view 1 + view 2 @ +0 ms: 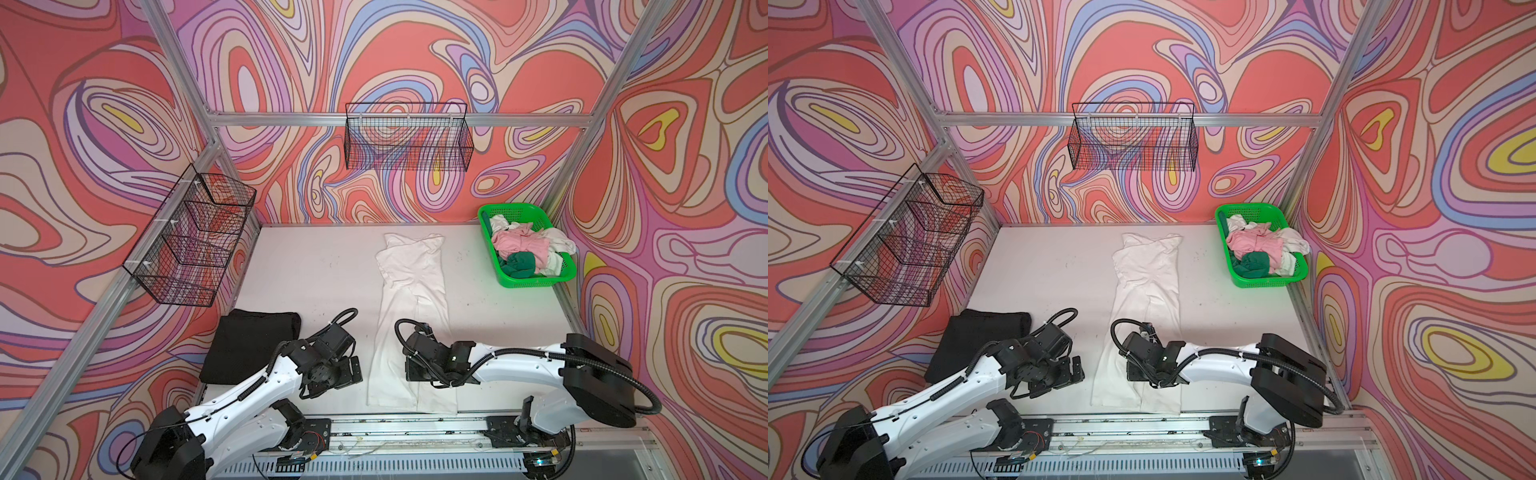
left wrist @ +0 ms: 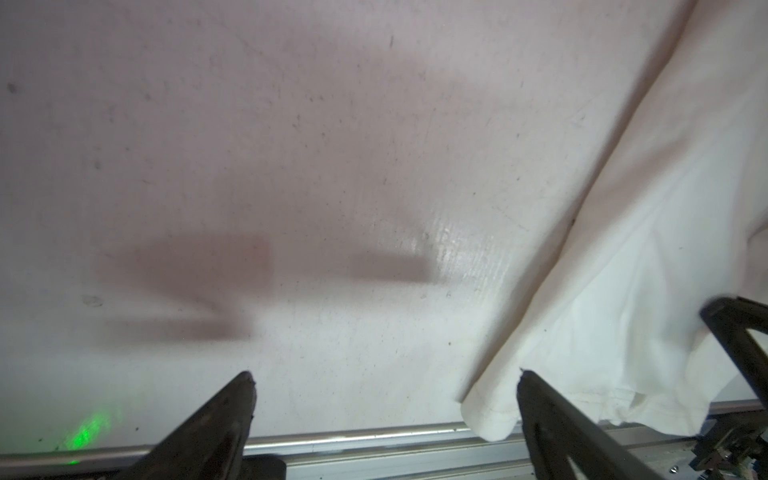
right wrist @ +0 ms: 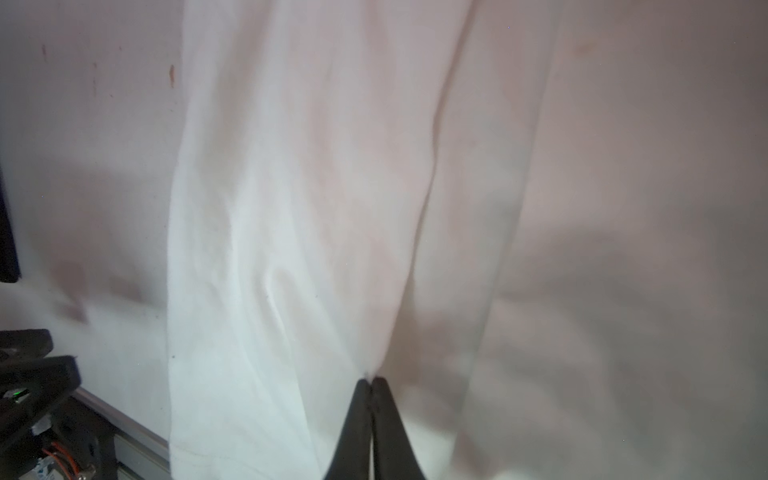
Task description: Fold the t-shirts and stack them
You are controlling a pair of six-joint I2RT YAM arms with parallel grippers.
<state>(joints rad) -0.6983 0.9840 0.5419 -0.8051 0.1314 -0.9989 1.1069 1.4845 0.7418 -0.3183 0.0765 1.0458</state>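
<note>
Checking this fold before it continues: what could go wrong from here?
1. The right end effector is shut on a small pinch of the white shirt; it may hold only the top layer, so lifting could undo the fold.
2. The left end effector is open beside the shirt, holding nothing; a one-sided pull could skew it.
3. The hem reaches the rail and might snag there.

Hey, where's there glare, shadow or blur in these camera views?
Left wrist view: glare patch on the table, two dark shadows beside it, green light spot. Right wrist view: white shirt soft and blurred. Both top views: evenly lit, fairly sharp.
</note>
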